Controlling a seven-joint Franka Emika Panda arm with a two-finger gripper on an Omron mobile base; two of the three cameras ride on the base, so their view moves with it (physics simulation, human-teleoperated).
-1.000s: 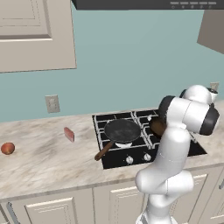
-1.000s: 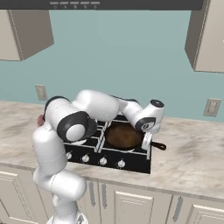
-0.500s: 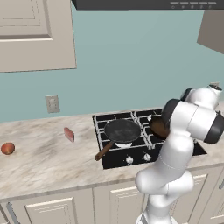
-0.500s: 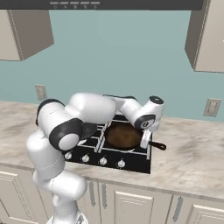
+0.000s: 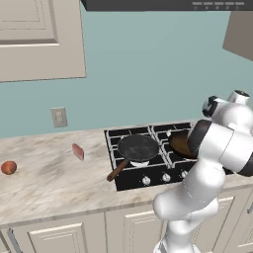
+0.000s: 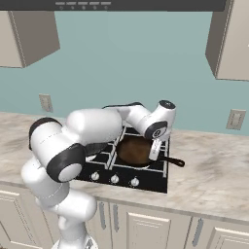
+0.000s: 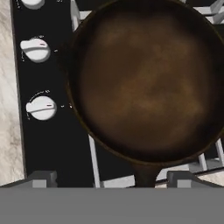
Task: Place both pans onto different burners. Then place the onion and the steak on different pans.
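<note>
Far left on the counter sit the onion & steak, both untouched, while black pan & reddish-brown pan are each on a burner w/ the gripper spread wide, empty, just above the latter's handle.
</note>
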